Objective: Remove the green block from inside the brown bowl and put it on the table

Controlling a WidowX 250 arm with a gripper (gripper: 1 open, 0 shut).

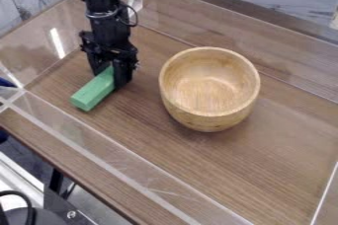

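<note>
Gripping the green block by its far end, with the black fingers closed down on it as far as its width seems to allow. Lying at or just above the table, well outside the brown bowl, on the side toward the acrylic edge; whether fully supported, cannot tell. Pointing with its long axis from the fingertips toward the near-left corner of the view, so most of the length sticks out ahead of the grip. Probably needing only a release, then a straight lift back, without dragging that pinched end.
</note>
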